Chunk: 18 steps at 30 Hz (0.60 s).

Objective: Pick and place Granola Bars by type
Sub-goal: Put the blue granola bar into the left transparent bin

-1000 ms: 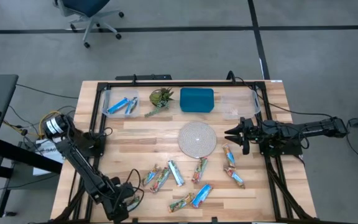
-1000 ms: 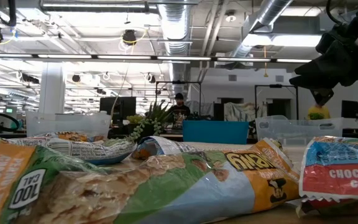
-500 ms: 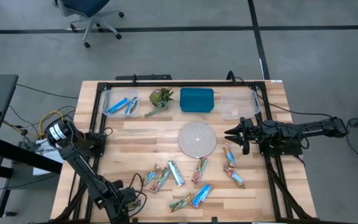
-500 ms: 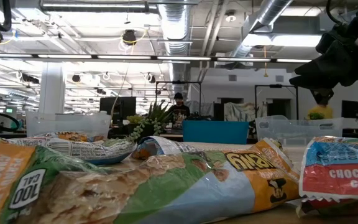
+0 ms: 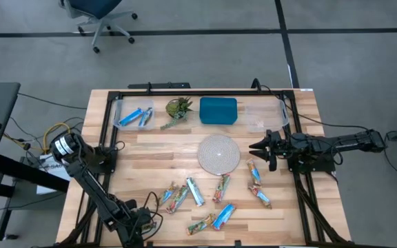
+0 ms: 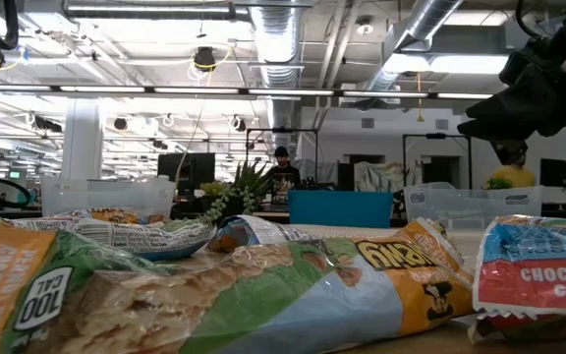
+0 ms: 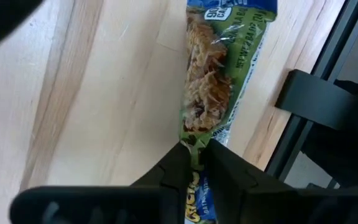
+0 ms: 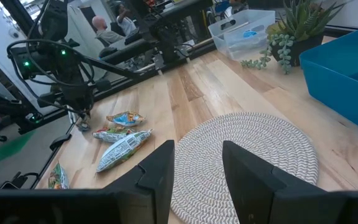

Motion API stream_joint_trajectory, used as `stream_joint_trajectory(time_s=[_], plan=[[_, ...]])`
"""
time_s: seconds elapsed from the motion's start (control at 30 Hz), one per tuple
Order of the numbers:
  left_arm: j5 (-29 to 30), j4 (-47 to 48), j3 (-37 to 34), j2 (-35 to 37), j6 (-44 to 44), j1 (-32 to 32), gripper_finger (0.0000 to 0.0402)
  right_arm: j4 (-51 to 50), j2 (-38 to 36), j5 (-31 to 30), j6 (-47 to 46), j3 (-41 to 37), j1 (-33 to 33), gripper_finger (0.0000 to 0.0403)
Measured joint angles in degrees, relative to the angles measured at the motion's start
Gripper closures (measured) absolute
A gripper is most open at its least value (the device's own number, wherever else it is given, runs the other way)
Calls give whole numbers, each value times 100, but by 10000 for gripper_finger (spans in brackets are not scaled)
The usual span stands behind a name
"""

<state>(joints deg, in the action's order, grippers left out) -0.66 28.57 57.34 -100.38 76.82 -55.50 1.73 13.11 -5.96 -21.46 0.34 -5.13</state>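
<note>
Several granola bars [image 5: 195,192] lie scattered flat on the near half of the wooden table, and two blue ones sit in a clear bin [image 5: 134,116] at the far left. My left gripper [image 5: 143,224] is at the near left edge, shut on a green-wrapped bar [image 7: 207,87]; in the high view the gripper hides that bar. My right gripper [image 5: 255,147] hangs open above the table, just right of the round woven mat [image 5: 219,153], with nothing between its fingers [image 8: 160,171]. My left gripper pinches the green bar's body between its two fingers [image 7: 178,169], coming from above. The fingers close across the bar's width. The rest of the bar stretches away from the fingers over the wood, next to the black frame rail; I cannot tell whether it is lifted.
Along the far edge stand a leafy plant [image 5: 178,108], a blue bin [image 5: 218,110] and a clear bin [image 5: 262,114]. A black frame [image 5: 109,148] borders the table. Bars lie close to the low camera [image 6: 224,295]. People show in the room beyond [image 8: 98,25].
My left arm has shifted a little toward the table's near edge. The bars in view and my right arm have stayed where they were.
</note>
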Motion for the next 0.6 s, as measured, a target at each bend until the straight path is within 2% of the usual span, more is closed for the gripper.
stream_joint_trajectory(time_s=[0.23, 0.6], plan=[[286, 132, 0, 317, 49, 168, 369, 0, 0, 0, 0, 0, 0, 275], [1615, 1462, 0, 2108, 246, 865, 369, 0, 0, -1, 1, 2, 1, 275]])
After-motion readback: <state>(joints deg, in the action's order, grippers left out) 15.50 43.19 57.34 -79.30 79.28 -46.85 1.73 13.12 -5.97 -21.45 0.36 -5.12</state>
